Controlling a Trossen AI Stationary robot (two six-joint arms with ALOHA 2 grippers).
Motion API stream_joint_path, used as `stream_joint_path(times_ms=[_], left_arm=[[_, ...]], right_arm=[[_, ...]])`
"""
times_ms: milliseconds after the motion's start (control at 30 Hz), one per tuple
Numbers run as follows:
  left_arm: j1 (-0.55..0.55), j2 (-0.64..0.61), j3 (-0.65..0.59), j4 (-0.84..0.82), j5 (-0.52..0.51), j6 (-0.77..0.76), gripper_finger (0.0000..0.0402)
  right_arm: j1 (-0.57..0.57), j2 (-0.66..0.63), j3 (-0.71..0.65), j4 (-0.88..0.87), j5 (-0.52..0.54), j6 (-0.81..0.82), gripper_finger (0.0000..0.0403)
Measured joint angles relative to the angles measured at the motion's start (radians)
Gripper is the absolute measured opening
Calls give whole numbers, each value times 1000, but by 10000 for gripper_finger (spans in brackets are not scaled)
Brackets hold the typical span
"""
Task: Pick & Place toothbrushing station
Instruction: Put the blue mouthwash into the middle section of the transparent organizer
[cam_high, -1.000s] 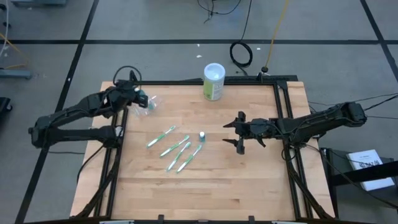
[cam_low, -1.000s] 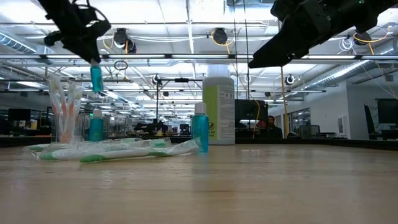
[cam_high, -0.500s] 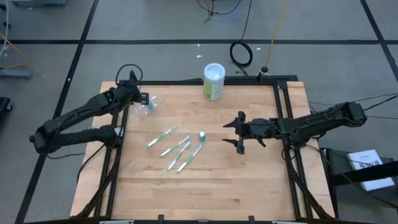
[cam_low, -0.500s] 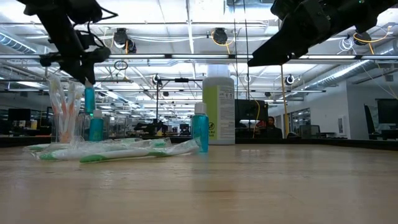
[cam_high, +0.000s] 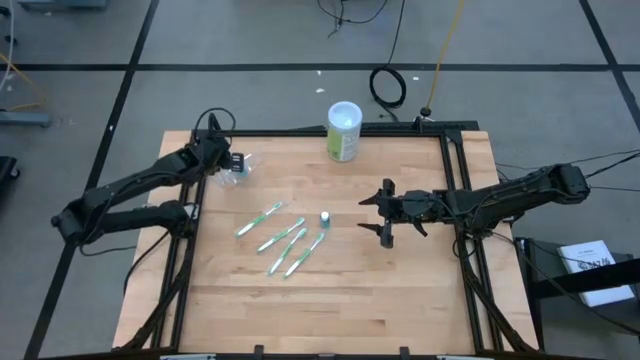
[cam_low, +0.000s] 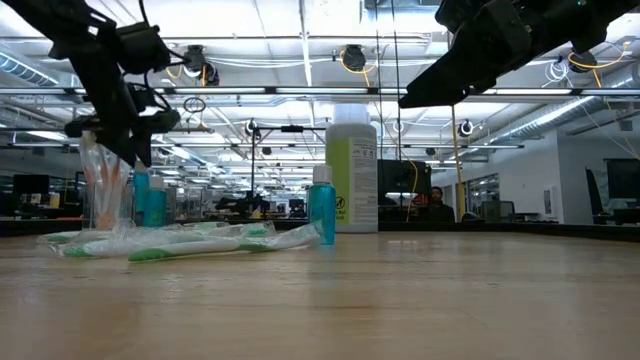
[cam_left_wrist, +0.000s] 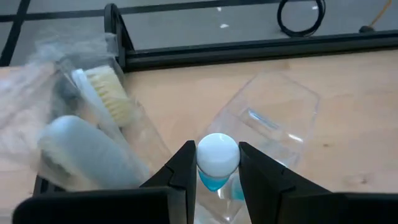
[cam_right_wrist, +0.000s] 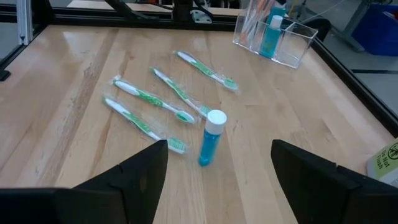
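Observation:
The clear plastic cup (cam_high: 238, 170) stands near the table's far left corner with pinkish toothbrushes (cam_low: 100, 165) and a teal tube (cam_low: 156, 203) in it. My left gripper (cam_high: 227, 163) is over the cup, shut on another teal white-capped tube (cam_left_wrist: 217, 163). Several wrapped green-and-white toothbrushes (cam_high: 282, 240) lie flat mid-table, and a third teal tube (cam_high: 325, 217) stands upright on its base beside them. My right gripper (cam_high: 386, 212) hovers open and empty to the right of them. My left gripper pinches the tube between its two fingers just below the white cap (cam_left_wrist: 217, 154). The fingers (cam_left_wrist: 181, 171) come from above, pointing down. The tube stands upright with its lower part (cam_low: 139, 188) inside the clear cup; whether it rests on the cup's floor is not visible.
A green-and-white canister (cam_high: 343, 130) stands at the far edge, right of the cup. A black frame rail (cam_high: 300, 133) runs along the table's edges. Bare wood (cam_high: 330, 300) lies toward the near edge.
My left gripper has gone down with the teal tube, still shut on it. The tube, which hung above the cup, now sits down inside it next to the other tube.

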Motion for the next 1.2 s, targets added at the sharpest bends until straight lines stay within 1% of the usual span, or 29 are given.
stream_joint_path(times_ms=[133, 667, 1000, 1100, 1200], left_arm=[[12, 24, -15, 8, 16, -4, 90], [12, 143, -14, 90, 8, 1, 90], [12, 156, -13, 88, 15, -6, 91], [12, 156, -13, 88, 25, -7, 100], [12, 156, -14, 87, 30, -7, 121]], right_arm=[[0, 0, 0, 0, 0, 0, 279], [0, 0, 0, 0, 0, 0, 279], [0, 0, 0, -1, -3, 8, 279], [0, 0, 0, -1, -3, 8, 279], [0, 0, 0, -1, -3, 8, 279]])
